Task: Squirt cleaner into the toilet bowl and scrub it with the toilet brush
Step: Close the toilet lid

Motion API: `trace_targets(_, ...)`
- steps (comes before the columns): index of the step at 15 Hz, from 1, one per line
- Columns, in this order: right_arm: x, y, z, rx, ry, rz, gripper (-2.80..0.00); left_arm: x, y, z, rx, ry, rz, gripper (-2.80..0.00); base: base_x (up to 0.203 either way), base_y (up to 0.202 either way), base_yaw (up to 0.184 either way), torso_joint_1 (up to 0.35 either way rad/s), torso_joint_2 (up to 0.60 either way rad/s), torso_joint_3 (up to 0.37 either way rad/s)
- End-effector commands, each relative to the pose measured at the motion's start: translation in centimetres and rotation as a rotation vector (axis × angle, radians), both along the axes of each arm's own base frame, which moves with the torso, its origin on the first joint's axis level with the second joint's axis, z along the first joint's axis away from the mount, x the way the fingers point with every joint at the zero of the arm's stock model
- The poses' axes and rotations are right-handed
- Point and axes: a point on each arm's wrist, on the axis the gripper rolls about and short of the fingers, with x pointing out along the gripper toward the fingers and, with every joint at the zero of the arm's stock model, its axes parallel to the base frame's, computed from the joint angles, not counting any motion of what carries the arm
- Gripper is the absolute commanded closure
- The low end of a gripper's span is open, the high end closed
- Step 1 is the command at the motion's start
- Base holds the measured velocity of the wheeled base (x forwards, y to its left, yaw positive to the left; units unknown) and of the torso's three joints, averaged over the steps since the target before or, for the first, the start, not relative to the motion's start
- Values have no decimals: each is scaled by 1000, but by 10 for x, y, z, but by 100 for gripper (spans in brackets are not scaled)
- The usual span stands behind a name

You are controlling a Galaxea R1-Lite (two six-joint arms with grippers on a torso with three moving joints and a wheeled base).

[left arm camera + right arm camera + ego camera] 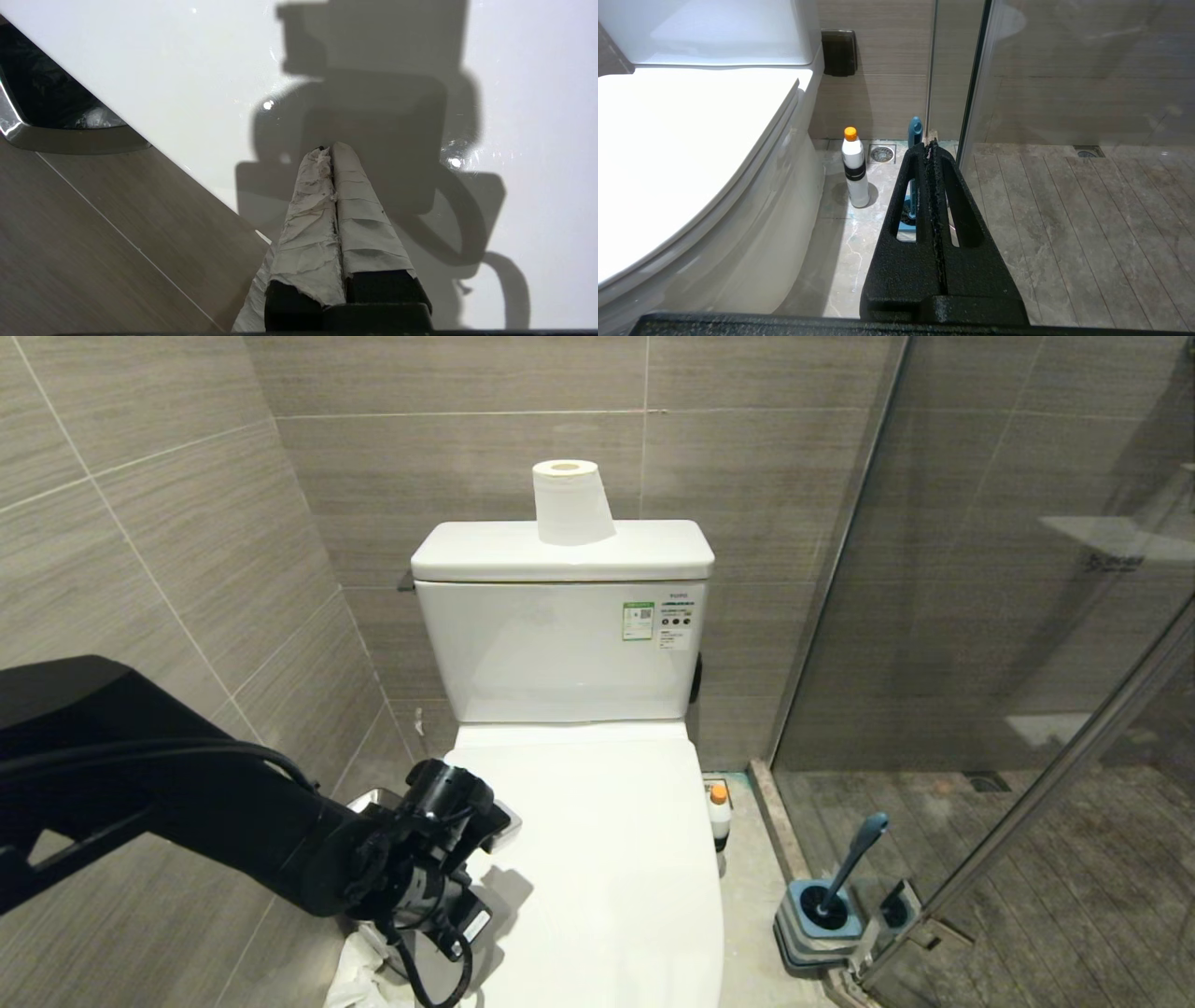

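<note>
1. The large white glossy ceramic toilet bowl (597, 859) was covered by its closed white plastic lid, so the step in hand was judged to be lifting that lid; no cleaner could go in before it was raised.
2. To do this well, the fingertips would need to hook under the lid's edge on the side nearest the grey tiled wall (140, 523), then swing it up towards the white cistern (560, 644) without knocking the white roll of toilet paper (569, 502) standing on top of the cistern.
3. The left gripper (332, 150), its two fingers wrapped in pale tape, was pressed together with nothing between the fingers; it pointed down at the lid just inside the lid's wall-side edge. Whether the tips touched the surface could not be told.
4. The left arm reached in low from the wall side of the bowl, bent at the wrist, with a small square steel bin (56, 135) just beside the bowl.
5. The right gripper (931, 147), black and bare, was also closed on nothing, hanging on the bowl's other side.
6. The small white plastic cleaner bottle with an orange cap (855, 168) stood upright on the floor beside the bowl.
7. The long blue-grey plastic toilet brush (854, 859) stood in its square base, farther from the bowl than the bottle, by the glass shower door (1027, 616).
</note>
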Motion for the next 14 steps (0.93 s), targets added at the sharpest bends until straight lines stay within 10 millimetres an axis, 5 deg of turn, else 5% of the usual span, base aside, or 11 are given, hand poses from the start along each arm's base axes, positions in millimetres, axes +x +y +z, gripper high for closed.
trace_targets(1, 2, 0, -6, 0, 20, 0, 0, 3, -1, -2, -1, -7, 0, 0, 0, 0, 0, 0, 0, 0)
trace_targets(7, 2, 0, -6, 0, 20, 0, 0, 4, -2, 15, -38, -79, -2, 0, 0, 0, 0, 0, 0, 0)
trace_targets(14, 2, 0, -6, 0, 20, 0, 0, 11, 6, 99, -163, -263, 22, 0, 0, 0, 0, 0, 0, 0)
